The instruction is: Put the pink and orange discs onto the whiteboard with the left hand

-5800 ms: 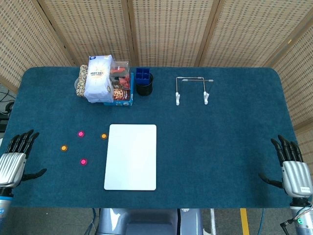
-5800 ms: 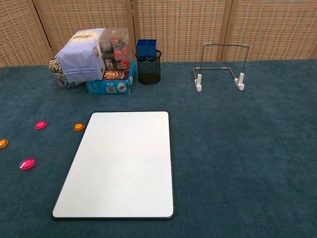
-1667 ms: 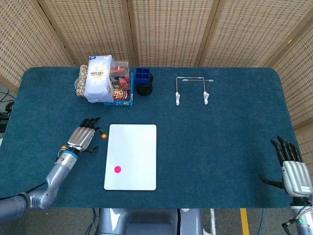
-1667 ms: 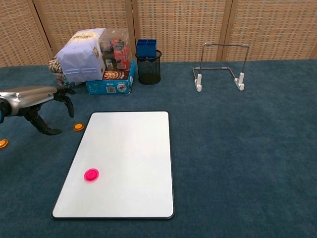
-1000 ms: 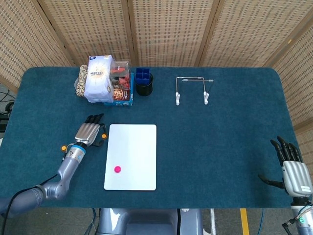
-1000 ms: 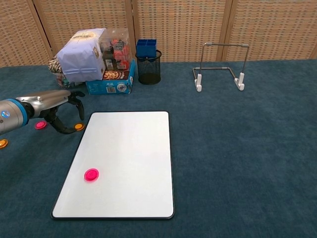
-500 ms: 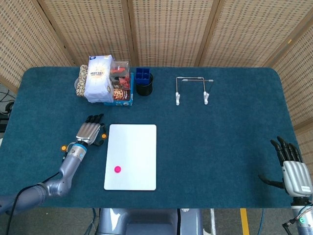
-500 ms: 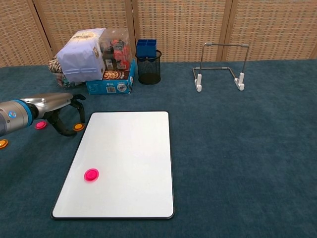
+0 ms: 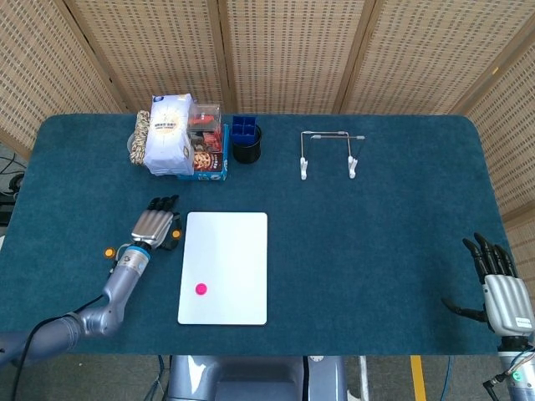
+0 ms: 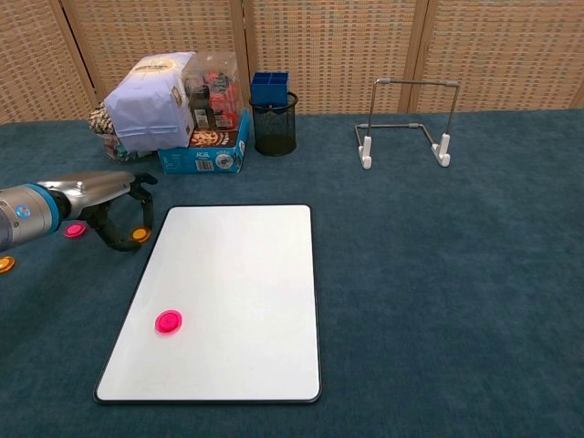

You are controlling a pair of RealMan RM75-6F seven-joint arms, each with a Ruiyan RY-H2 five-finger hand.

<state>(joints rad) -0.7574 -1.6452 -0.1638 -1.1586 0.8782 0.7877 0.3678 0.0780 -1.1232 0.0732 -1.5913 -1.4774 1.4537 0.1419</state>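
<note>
Blue carpeted table (image 9: 376, 251), wicker screens (image 9: 284, 50) behind.

Whiteboard (image 9: 224, 267) flat at centre-left, long side running front to back, white face up, dark rim in the chest view (image 10: 219, 301).

Heap of packaged goods at back left: pale blue-white bag (image 10: 151, 114) lying over a blue box (image 10: 205, 155) with round snack pictures on its side; round emblem on the bag, print too small to read. Clear-lidded pack with red contents (image 10: 214, 91) behind. Patterned roll (image 9: 140, 138) at the far left of the heap.

Wire stand with white feet (image 10: 406, 123) at back right, upright. Black mesh cup holding a blue insert (image 10: 274, 114) between heap and stand.

Left hand (image 10: 114, 205) just off the whiteboard's left edge near its far corner, palm down, fingers curled down around an orange disc (image 10: 140, 235); thumb and a finger closed on either side of it, disc at or barely above the cloth, cannot tell which.

Right hand (image 9: 500, 288) at front right edge, well apart from everything, fingers spread, holding nothing.

One pink disc (image 10: 168, 321) on the whiteboard, near-left part. Second pink disc (image 10: 75, 230) on the cloth beside the left wrist. Second orange disc (image 9: 109, 251) further left on the cloth.
</note>
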